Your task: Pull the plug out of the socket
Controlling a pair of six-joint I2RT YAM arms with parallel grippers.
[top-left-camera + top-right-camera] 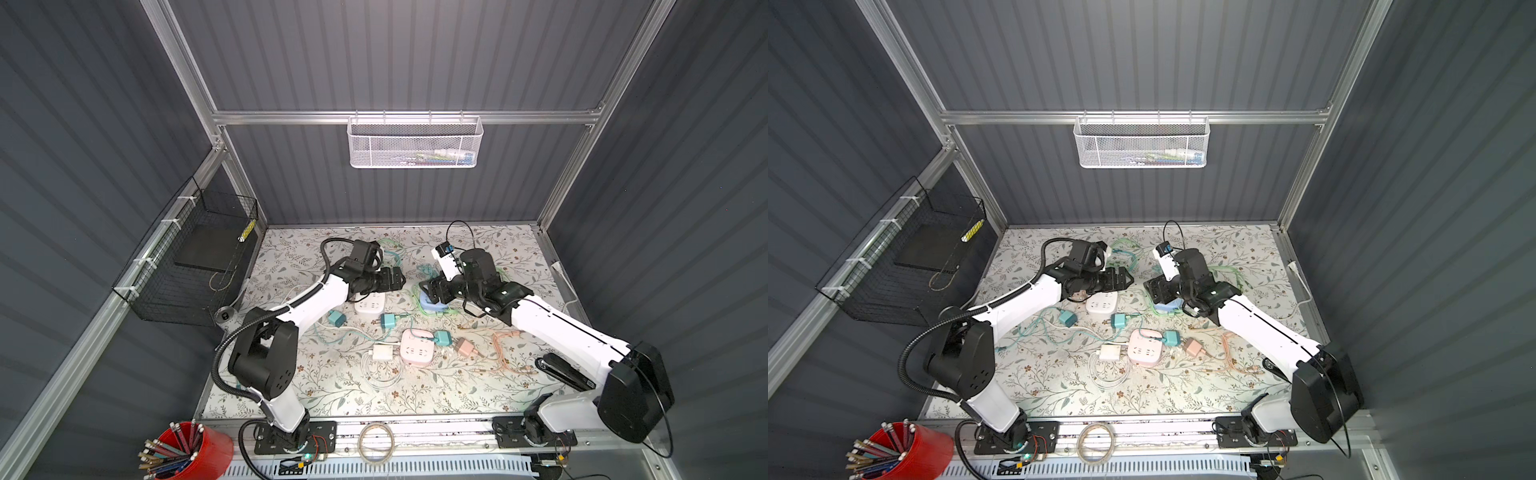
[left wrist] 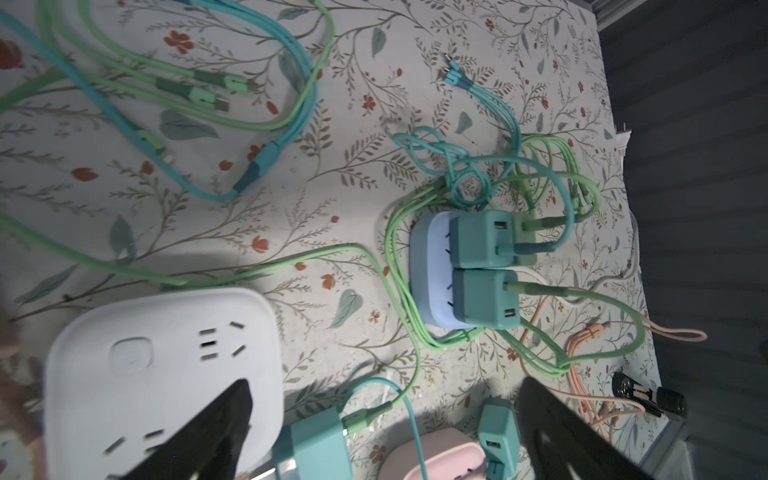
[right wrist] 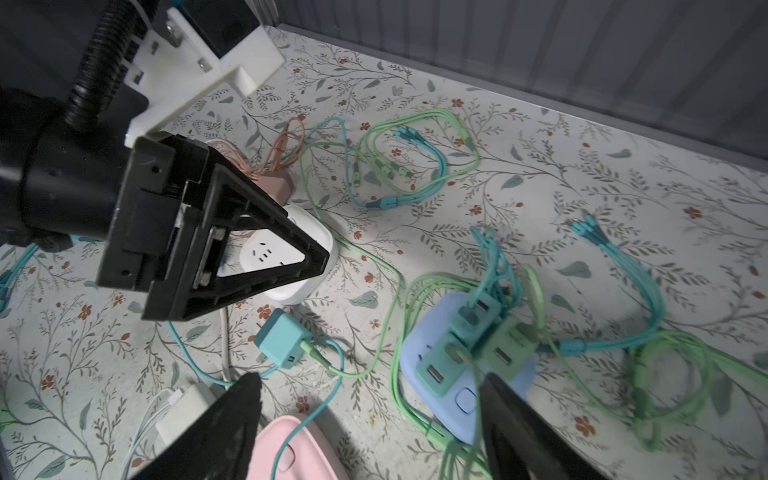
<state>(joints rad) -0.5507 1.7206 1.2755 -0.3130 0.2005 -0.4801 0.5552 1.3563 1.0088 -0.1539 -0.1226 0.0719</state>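
Left pincer [image 2: 384, 382] gapes wide and empty above the white socket [image 2: 158, 357]. Right pincer [image 3: 372, 376], also wide and empty, hovers over the blue socket [image 3: 424, 332] mid-worktop [image 1: 332, 395], right of centre, with teal plugs [image 2: 482, 239] seated in it.

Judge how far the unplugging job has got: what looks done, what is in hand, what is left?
Done: the white socket shows a bare face, and a teal plug lies loose near it. In hand: nothing; the left gripper and right gripper are both open and empty. Left: the blue socket holds three plugs; the right gripper hovers by it.
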